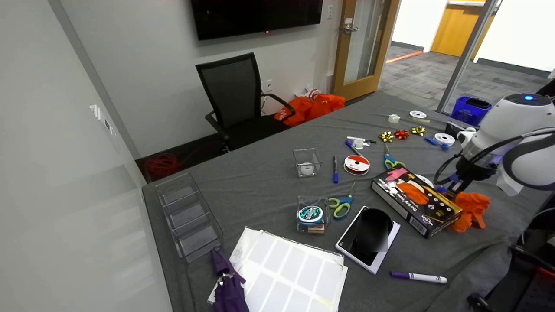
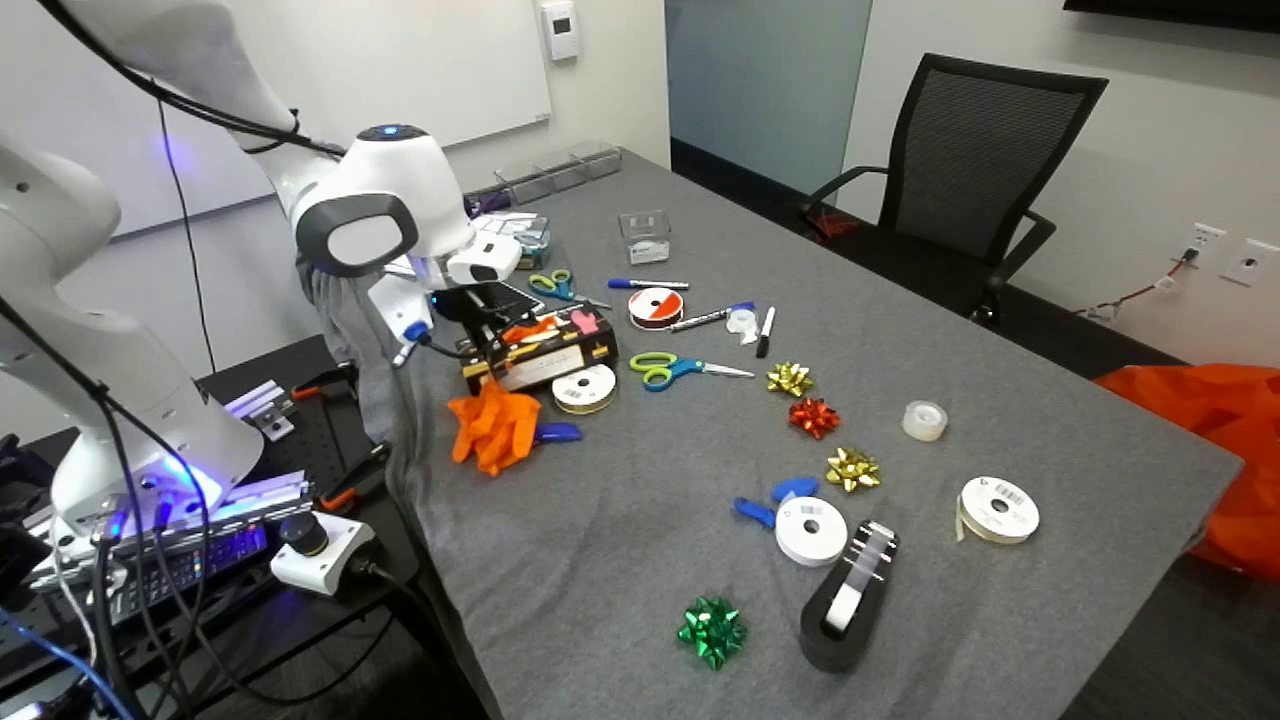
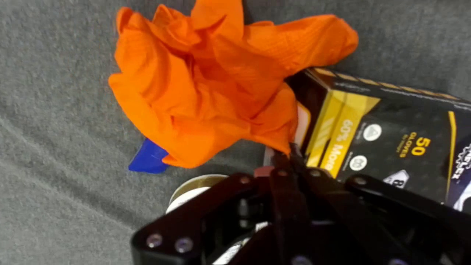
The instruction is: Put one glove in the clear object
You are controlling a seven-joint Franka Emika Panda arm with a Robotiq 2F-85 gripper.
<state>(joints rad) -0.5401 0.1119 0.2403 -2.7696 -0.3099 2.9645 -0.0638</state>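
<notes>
Tool [image 3: 289, 153]: its tips were drawn together in the wrist view and pinched a narrow corner of the orange glove [image 3: 217, 84].
Orange glove: crumpled, it spread from the tips beside one end of the glove box [image 1: 416, 201]; its lower part rested on the counter [image 1: 243, 186].
Glove box: it lay with its broad printed face up, the words "50 GLOVES" legible in the wrist view.
Clear container with tape [image 1: 303, 157]: small and square, it stood upright, well apart from the glove, around a roll of tape [image 1: 307, 169].
Clear container with teal lid [image 1: 314, 201]: similar in form, it held a round teal-topped item [image 1: 310, 214].
Black-screened device [image 1: 352, 245]: it lay between the latter container and the glove box, its face partly blurred.
Scissors [image 1: 346, 200]: blue and green, these lay just beside the same container.
Ribbon spool [image 2: 575, 393]: it lay just beside the glove box.
Blue item [image 3: 149, 158]: it was partly hidden by the glove.
</notes>
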